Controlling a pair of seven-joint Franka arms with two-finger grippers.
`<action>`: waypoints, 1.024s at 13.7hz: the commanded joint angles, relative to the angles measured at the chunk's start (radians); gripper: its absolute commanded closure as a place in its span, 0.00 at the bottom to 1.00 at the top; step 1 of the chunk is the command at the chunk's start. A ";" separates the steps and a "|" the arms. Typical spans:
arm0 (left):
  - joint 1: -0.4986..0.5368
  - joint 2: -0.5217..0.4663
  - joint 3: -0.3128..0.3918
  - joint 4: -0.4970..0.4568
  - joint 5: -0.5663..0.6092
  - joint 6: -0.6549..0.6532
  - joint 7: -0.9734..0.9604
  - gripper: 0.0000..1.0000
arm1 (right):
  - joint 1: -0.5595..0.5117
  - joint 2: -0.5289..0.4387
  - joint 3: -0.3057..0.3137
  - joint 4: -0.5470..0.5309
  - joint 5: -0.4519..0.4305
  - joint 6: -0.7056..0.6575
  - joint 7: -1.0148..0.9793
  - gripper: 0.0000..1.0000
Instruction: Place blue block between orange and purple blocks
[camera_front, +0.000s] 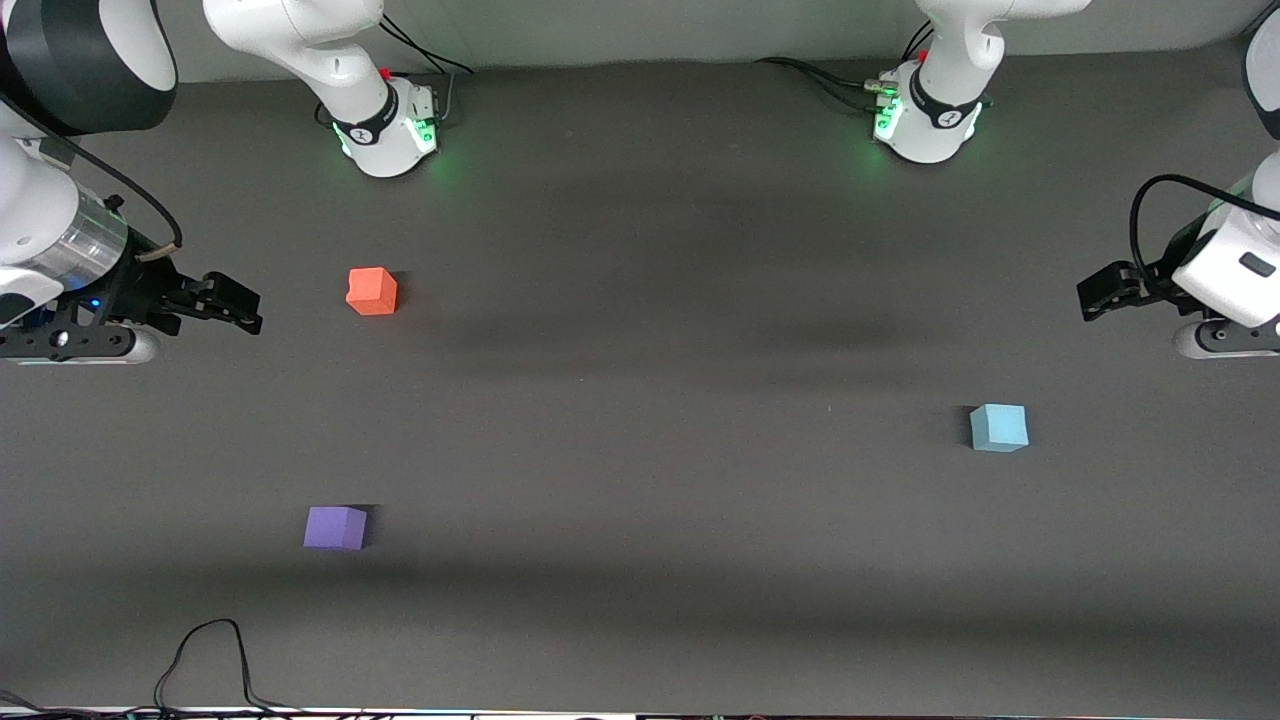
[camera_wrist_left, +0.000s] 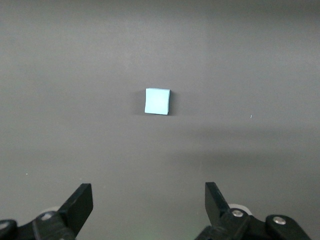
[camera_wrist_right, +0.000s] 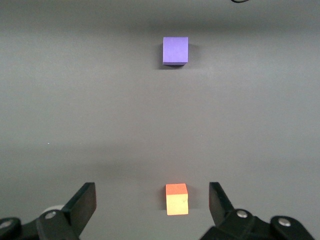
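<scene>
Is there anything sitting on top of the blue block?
No. The blue block has a bare top, and it sits alone on the dark table. The face underneath is covered, so it cannot be seen.

Even overhead light, moderate brightness, no glare on the matte table (camera_front: 640, 480). Soft wide shadow bands cross it in front view. Orange block (camera_front: 372, 291) and purple block (camera_front: 335, 527) throw short dark shadows toward the left arm's end; blue block (camera_front: 998, 427) toward the right arm's. Green LED glow at both bases. Wrist views slightly soft, dimmer toward corners. No motion blur.
</scene>
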 joint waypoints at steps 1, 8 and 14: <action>-0.021 -0.008 0.025 0.019 -0.002 -0.059 0.008 0.00 | 0.006 0.009 -0.007 0.019 0.017 0.003 0.019 0.00; -0.010 -0.014 0.028 0.025 -0.014 -0.087 0.002 0.00 | 0.007 0.009 -0.007 0.014 0.031 -0.007 0.081 0.00; -0.001 -0.014 0.024 -0.013 -0.021 -0.099 -0.004 0.00 | 0.003 0.013 -0.013 0.017 0.031 -0.015 0.152 0.00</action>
